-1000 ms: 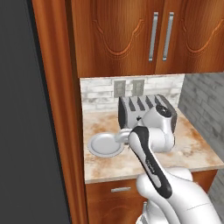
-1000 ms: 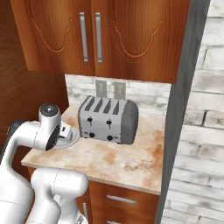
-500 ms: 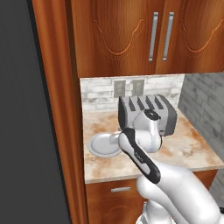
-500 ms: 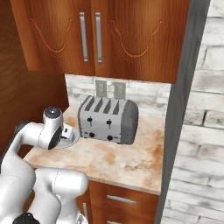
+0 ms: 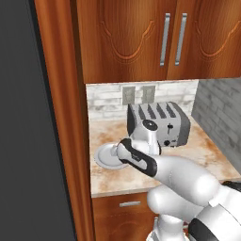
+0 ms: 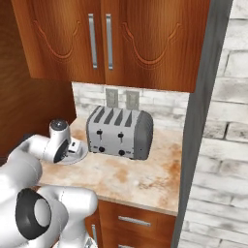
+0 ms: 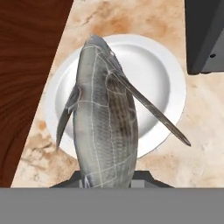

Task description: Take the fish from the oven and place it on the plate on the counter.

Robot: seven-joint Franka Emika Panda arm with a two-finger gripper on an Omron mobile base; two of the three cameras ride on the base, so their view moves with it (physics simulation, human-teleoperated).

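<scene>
With the fish out of the oven and clamped in the tool directly above the plate on the worktop, only release remains.

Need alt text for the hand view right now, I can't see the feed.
A grey fish held in the gripper hangs over a round white plate on the mottled beige counter. A dark toaster corner sits at upper right, wood panel at left.
</scene>
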